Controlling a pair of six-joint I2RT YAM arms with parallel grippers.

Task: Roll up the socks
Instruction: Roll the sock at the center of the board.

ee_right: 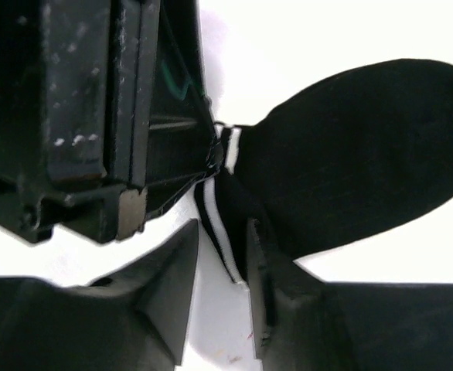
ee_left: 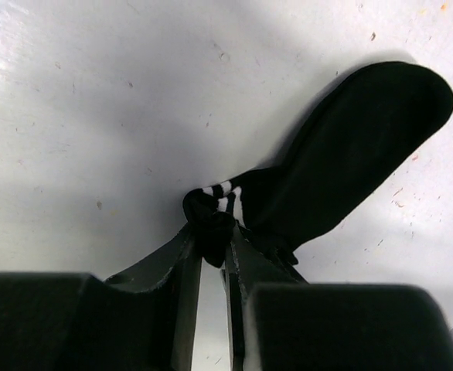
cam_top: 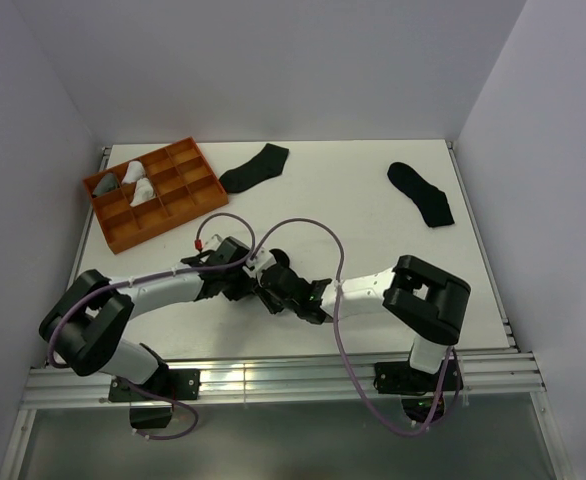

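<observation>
A black sock [ee_left: 350,154] with white stripes at its cuff lies on the white table, its foot spreading up and right in both wrist views. My left gripper [ee_left: 213,239] is slightly open around the bunched cuff. My right gripper [ee_right: 223,228] faces it from the other side and is open. The striped cuff [ee_right: 215,220] runs down between its fingers, lying against the right finger [ee_right: 261,270] with a gap to the left one. In the top view the two grippers meet nose to nose, left gripper [cam_top: 258,275] and right gripper [cam_top: 283,290], near the table's front middle, hiding most of the sock.
Two more black socks lie at the back, one at centre-left [cam_top: 255,167] and one at right [cam_top: 420,192]. An orange compartment tray [cam_top: 173,205] at the back left holds a few rolled light socks. Purple cables loop above both arms.
</observation>
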